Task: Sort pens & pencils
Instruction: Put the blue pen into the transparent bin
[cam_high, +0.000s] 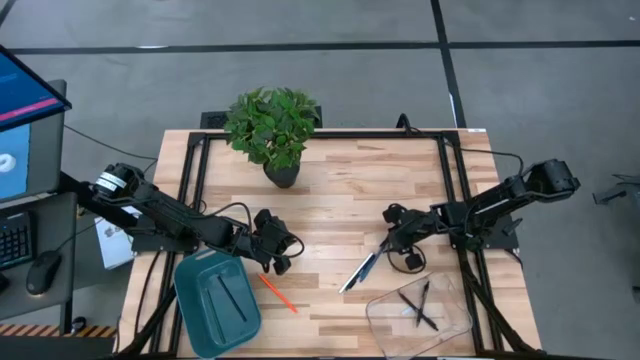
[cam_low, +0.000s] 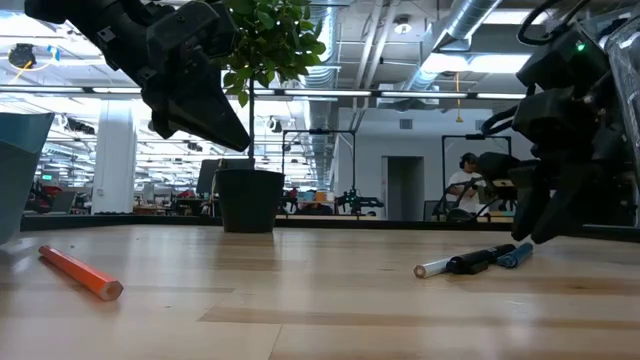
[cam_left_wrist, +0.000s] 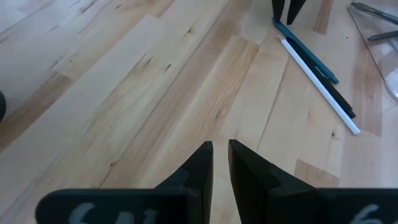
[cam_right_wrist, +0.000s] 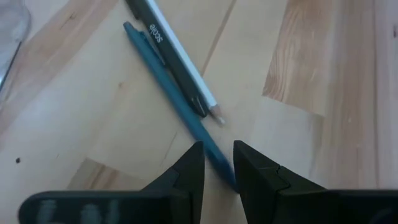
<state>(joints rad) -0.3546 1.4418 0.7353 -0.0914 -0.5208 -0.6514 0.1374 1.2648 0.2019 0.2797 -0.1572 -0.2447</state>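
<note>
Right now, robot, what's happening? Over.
Right gripper slightly open astride blue pen. Left gripper empty, near orange pencil. Nothing blocking.

Open wood between the two grippers, clutter hugging each one.

Ahead of the left gripper (cam_high: 283, 262): bare table (cam_high: 330, 215) all the way across to the right gripper (cam_high: 384, 243), nothing standing in that lane. Just below its fingertips, an orange pencil (cam_high: 278, 293) lay flat; close behind and beside it, the teal tray (cam_high: 215, 303) blocked with its raised wall. Off to its far side, a potted plant (cam_high: 273, 130) rose tall near the table's edge. Under the right gripper's tips: a blue pen (cam_right_wrist: 168, 93), a dark pen (cam_right_wrist: 169, 59) and a whitish pencil (cam_right_wrist: 186, 65) bunched side by side. Near behind those, a clear bin (cam_high: 418, 308) closed that corner.
</note>
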